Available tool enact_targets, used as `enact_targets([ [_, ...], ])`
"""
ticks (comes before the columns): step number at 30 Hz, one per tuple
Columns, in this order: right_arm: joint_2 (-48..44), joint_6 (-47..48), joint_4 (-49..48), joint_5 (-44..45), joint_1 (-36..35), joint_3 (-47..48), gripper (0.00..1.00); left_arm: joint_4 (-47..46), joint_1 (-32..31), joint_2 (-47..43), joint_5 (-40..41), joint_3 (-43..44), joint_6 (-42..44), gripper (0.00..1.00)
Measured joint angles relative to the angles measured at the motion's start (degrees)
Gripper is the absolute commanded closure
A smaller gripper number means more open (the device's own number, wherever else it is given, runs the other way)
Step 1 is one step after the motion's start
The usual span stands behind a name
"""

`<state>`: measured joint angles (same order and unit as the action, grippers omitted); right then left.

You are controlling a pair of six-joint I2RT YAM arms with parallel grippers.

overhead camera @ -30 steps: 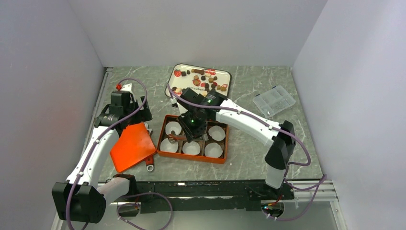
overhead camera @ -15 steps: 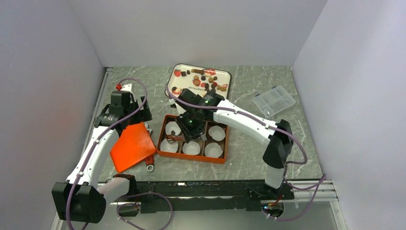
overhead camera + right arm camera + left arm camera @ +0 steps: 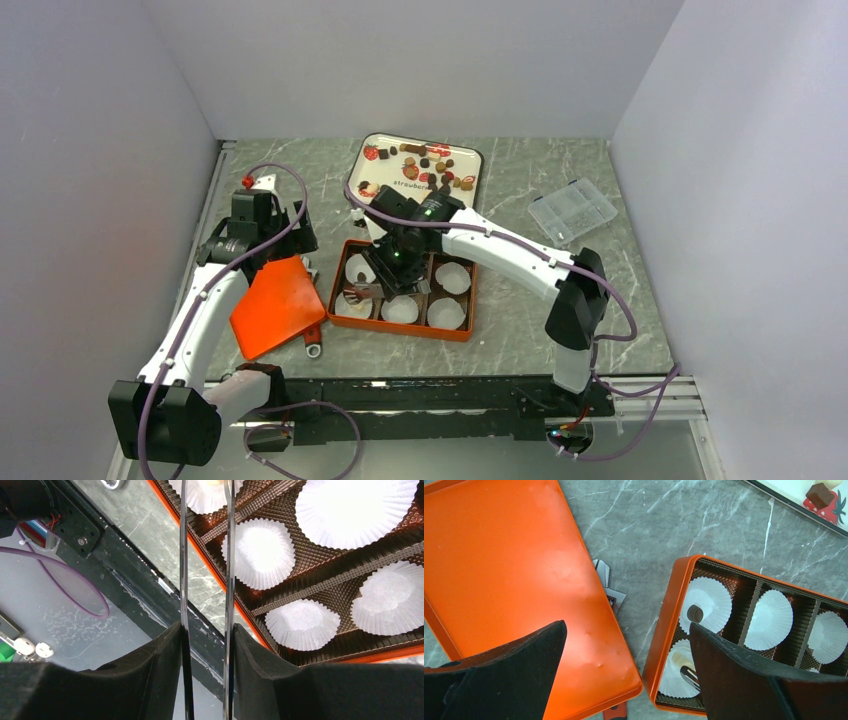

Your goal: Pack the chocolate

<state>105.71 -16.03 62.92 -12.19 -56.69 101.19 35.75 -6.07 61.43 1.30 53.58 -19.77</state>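
Note:
Small brown, tan and cream chocolates (image 3: 430, 165) lie scattered on the white strawberry-print tray (image 3: 476, 160). The orange box (image 3: 400, 330) holds white paper cups. In the left wrist view a dark chocolate (image 3: 695, 613) sits in the far-left cup and a tan chocolate (image 3: 680, 658) lies in the near-left cup. My right gripper (image 3: 400, 262) (image 3: 206, 630) is shut on metal tweezers (image 3: 229, 555), whose tips (image 3: 691, 675) reach into that near-left cup beside the tan piece. My left gripper (image 3: 290, 235) (image 3: 626, 630) is open and empty above the orange lid (image 3: 514, 580).
The orange lid (image 3: 270, 305) lies left of the box, with a red-handled tool (image 3: 313, 345) poking out under it. A clear plastic organiser (image 3: 572, 210) sits at the right. The black rail (image 3: 450, 395) runs along the table's near edge.
My right arm has shifted a little to the left and the tweezer tips have moved further into the near-left cup. The left arm has not moved.

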Motion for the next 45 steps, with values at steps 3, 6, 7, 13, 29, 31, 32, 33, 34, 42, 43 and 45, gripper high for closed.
enact_targets([
  [3, 0.0, 0.0, 0.17, 0.11, 0.37, 0.72, 0.59, 0.02, 0.0, 0.0, 0.02, 0.0, 0.0, 0.01],
  [6, 0.0, 0.04, 1.03, 0.59, 1.51, 3.3, 0.59, 0.02, 0.04, -0.07, 0.0, 0.0, -0.02, 0.01],
  [7, 0.0, 0.07, 1.16, 0.85, 2.32, 4.52, 0.59, 0.02, 0.04, -0.09, 0.02, 0.0, 0.0, 0.01],
  [13, 0.02, 0.02, 1.22, 3.78, 9.55, 9.51, 0.59, -0.5, 0.04, -0.24, -0.02, -0.02, -0.02, 0.0],
  [29, 8.85, -0.48, 1.66, 16.98, 22.12, 17.25, 0.59, -1.01, 0.04, -0.22, -1.57, -0.76, -0.02, 0.0],
  [31, 10.67, -0.46, 1.68, 17.25, 22.67, 17.9, 0.59, -1.01, 0.04, -0.22, -1.7, -0.76, -0.02, 0.01],
  [32, 11.39, -0.48, 1.68, 17.25, 22.88, 18.27, 0.59, -1.01, 0.04, -0.2, -1.75, -0.76, -0.02, 0.01],
  [33, 12.33, -0.46, 1.95, 17.29, 23.1, 19.12, 0.59, -1.01, 0.04, -0.2, -1.77, -0.76, -0.02, 0.01],
  [34, 13.31, -0.46, 2.19, 17.4, 23.26, 20.15, 0.59, -1.03, 0.04, -0.2, -1.9, -0.76, -0.02, 0.01],
  [42, 19.69, -0.46, 3.21, 19.58, 23.89, 28.37, 0.58, -1.03, 0.11, -0.04, -2.38, -0.76, -0.02, 0.01],
  [43, 19.8, -0.46, 3.23, 19.71, 23.91, 28.44, 0.58, -1.03, 0.11, -0.02, -2.47, -0.76, -0.02, 0.01],
  [45, 19.93, -0.46, 3.69, 20.04, 24.0, 28.5, 0.58, -1.03, 0.15, -0.02, -2.62, -0.76, -0.02, 0.01],
])
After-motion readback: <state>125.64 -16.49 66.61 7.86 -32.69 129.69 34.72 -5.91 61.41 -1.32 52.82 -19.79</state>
